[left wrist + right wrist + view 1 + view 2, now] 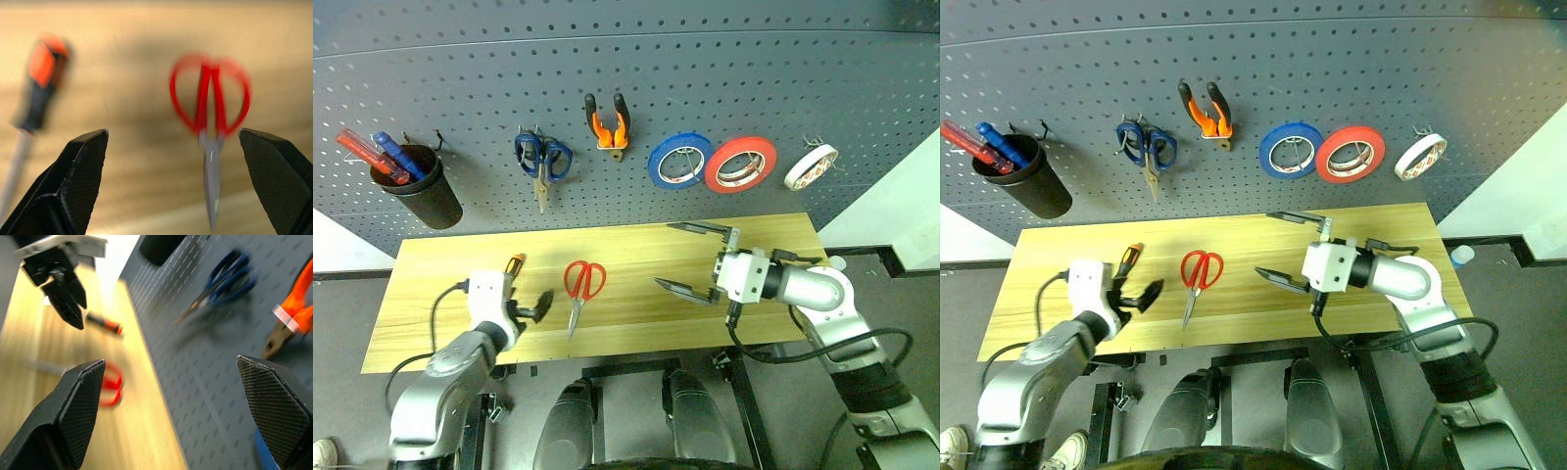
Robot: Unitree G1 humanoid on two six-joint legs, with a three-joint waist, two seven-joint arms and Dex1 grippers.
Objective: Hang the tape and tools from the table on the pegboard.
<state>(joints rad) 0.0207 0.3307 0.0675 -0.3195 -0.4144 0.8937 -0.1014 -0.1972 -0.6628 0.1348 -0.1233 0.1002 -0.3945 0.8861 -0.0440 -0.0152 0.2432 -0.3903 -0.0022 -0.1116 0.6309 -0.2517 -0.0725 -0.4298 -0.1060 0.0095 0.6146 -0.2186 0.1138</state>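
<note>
Just ahead of the left pincer [530, 306], fingers apart, lay the scissors [581, 285] and screwdriver [513, 265] on the table [636, 250]; the right pincer [690, 259] stood wide and empty.

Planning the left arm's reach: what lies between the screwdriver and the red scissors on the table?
Only bare table separates the screwdriver from the red scissors, as the left eye view shows.

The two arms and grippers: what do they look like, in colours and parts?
Both arms have silver-grey shells with black joints and black cables. Each wrist carries a white block. The left gripper and right gripper each have two black pointed fingers with finely textured pads.
</note>
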